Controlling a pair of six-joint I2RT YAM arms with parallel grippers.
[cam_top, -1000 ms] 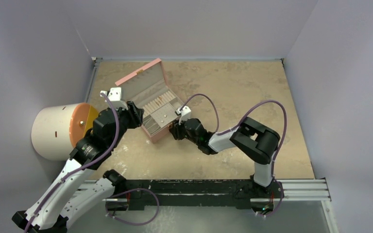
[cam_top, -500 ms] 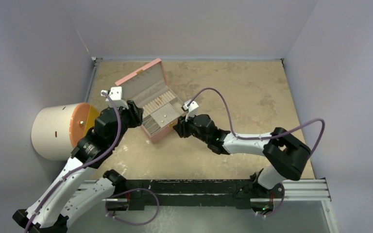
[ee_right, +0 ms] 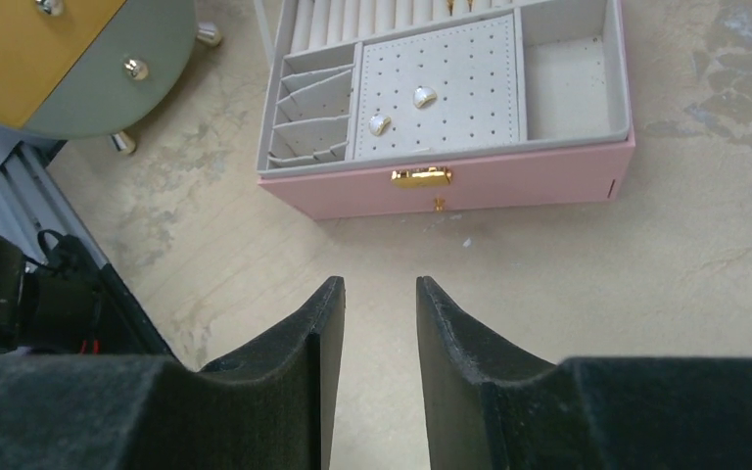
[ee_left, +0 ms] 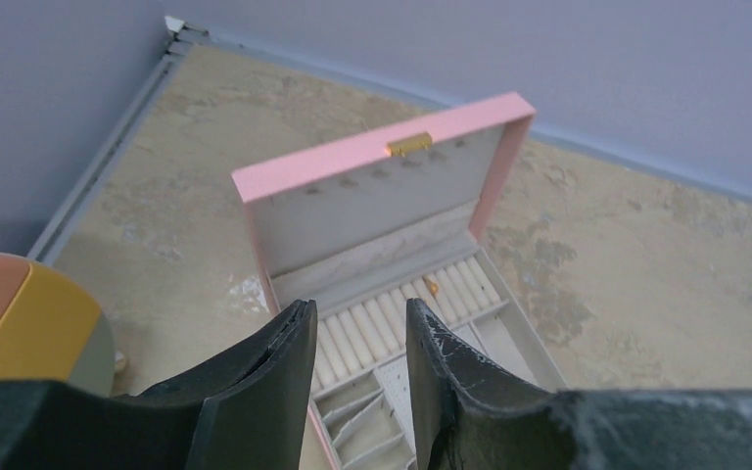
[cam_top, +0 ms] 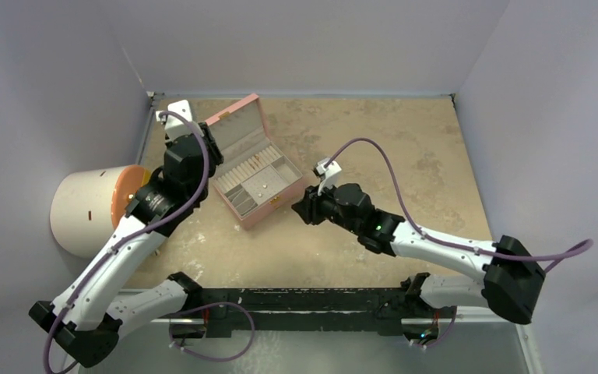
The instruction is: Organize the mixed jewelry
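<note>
The pink compartmented box (cam_top: pixel 274 204) stands open, its lid (cam_top: pixel 237 125) upright. A tiny gold ring (ee_left: pixel 432 287) sits in the ring rolls. Two small pale studs (ee_right: pixel 424 96) are pinned on the perforated pad. My left gripper (cam_top: pixel 212 152) hangs above the box's left side; in the left wrist view (ee_left: pixel 357 315) its jaws are open and empty over the rolls. My right gripper (cam_top: pixel 300 209) is raised well above the table just in front of the box's clasp (ee_right: pixel 421 176); in the right wrist view (ee_right: pixel 379 289) it is open and empty.
A round cabinet (cam_top: pixel 93 206) with yellow and grey drawer fronts (ee_right: pixel 78 59) lies at the left, near the box. Walls close the table (cam_top: pixel 405 148) on the left, back and right. The black mounting rail (cam_top: pixel 319 300) runs along the near edge.
My left gripper has lifted and swung from the box's left front corner towards the lid. My right gripper has pulled back to the right, away from the box front, its arm stretching out.
</note>
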